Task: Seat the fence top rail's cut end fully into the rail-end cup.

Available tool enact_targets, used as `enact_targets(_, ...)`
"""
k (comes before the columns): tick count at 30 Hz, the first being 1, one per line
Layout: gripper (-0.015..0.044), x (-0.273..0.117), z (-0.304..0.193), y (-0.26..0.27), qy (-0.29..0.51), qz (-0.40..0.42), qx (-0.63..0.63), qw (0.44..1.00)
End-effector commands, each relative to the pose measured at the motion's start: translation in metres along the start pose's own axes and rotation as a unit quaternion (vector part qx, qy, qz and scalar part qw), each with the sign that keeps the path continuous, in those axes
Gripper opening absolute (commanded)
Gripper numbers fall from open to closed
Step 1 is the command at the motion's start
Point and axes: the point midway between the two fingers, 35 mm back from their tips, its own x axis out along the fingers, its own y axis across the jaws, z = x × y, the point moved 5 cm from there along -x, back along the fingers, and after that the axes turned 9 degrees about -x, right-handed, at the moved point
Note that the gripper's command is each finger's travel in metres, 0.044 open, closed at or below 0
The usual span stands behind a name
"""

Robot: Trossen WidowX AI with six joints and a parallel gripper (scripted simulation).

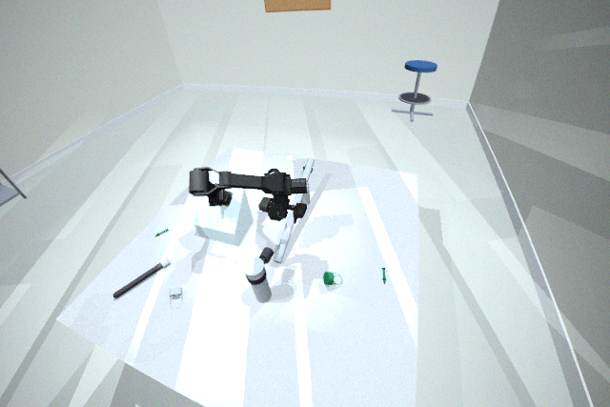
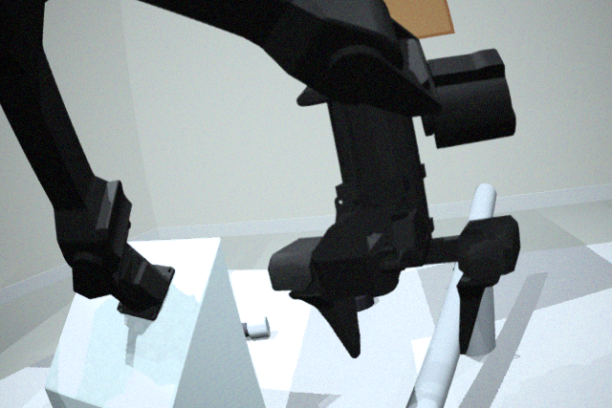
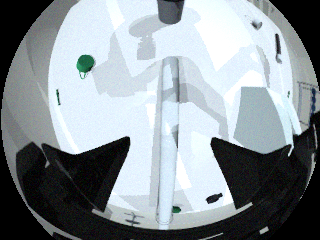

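The pale rail (image 1: 284, 249) (image 2: 440, 358) (image 3: 170, 110) slants over the mat; its far end rests at the small grey post (image 2: 484, 336), and the loop cap shows there in the wrist view. The big grey post (image 1: 262, 292) stands upright, with the black brace band (image 1: 255, 281) near its pale cap. The dark rail-end cup (image 1: 266, 254) (image 3: 170, 12) sticks out from the band. The rail's cut end is outside the cup, with a visible gap in the wrist view. My gripper (image 2: 409, 354) (image 3: 171, 142) is open and empty, its fingers pointing down on either side of the rail's line; their height relative to it is unclear.
A pale block (image 1: 219, 231) (image 2: 217, 349) (image 3: 260, 120) stands left of the rail. A green looped cap (image 1: 328, 278) (image 3: 85, 63) and green bolt (image 1: 384, 275) (image 3: 58, 97) lie right of the post. A dark-handled tool (image 1: 140, 280) (image 3: 278, 47) lies left. A black clamp (image 3: 214, 198) lies near the rail.
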Motion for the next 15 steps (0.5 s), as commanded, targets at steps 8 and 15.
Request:
enact_targets(8, 0.0440, 0.035, 0.001, -0.001, 0.002, -0.004, 0.005, 1.000)
enact_targets(15, 0.0440, 0.049, 0.001, -0.001, 0.001, -0.004, 0.005, 1.000)
